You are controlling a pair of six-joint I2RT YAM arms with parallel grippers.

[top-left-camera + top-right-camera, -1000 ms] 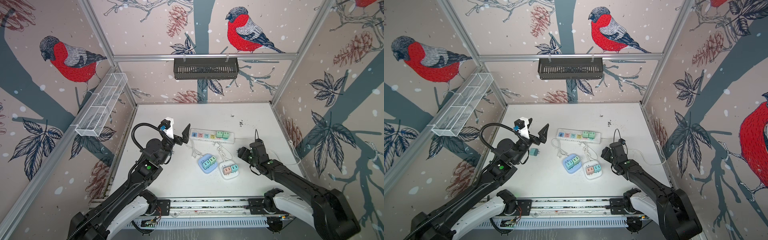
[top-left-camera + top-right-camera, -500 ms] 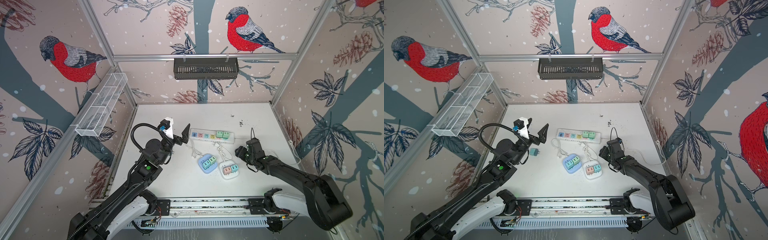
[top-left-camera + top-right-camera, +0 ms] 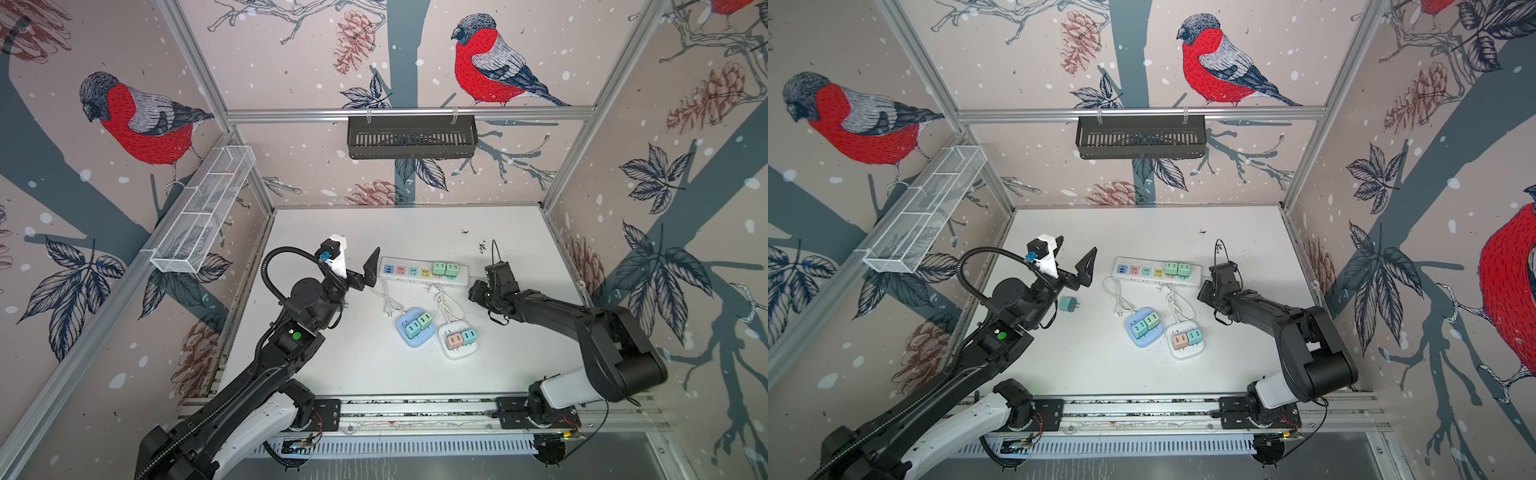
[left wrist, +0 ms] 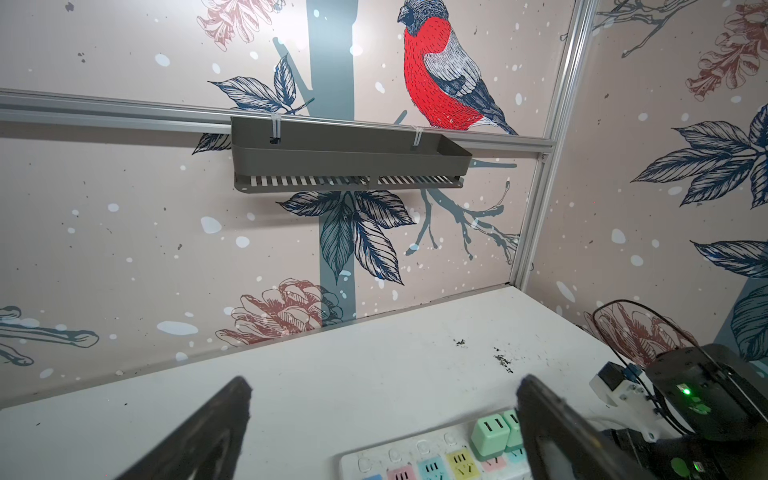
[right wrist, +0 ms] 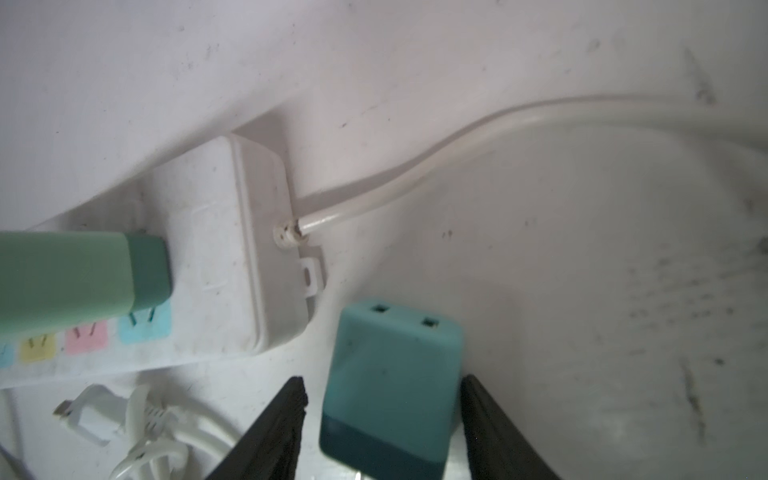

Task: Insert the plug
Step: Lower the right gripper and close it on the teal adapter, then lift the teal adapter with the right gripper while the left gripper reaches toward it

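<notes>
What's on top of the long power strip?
Two green adapters stand side by side near the cord end of the strip. The four coloured sockets beside them are empty. The adapters' prongs and most of the sockets under them are covered.

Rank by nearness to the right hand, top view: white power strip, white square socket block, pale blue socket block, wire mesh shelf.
1. White power strip, beside the right hand.
2. White square socket block, nearer front.
3. Pale blue socket block, further left.
4. Wire mesh shelf, left wall.
</notes>
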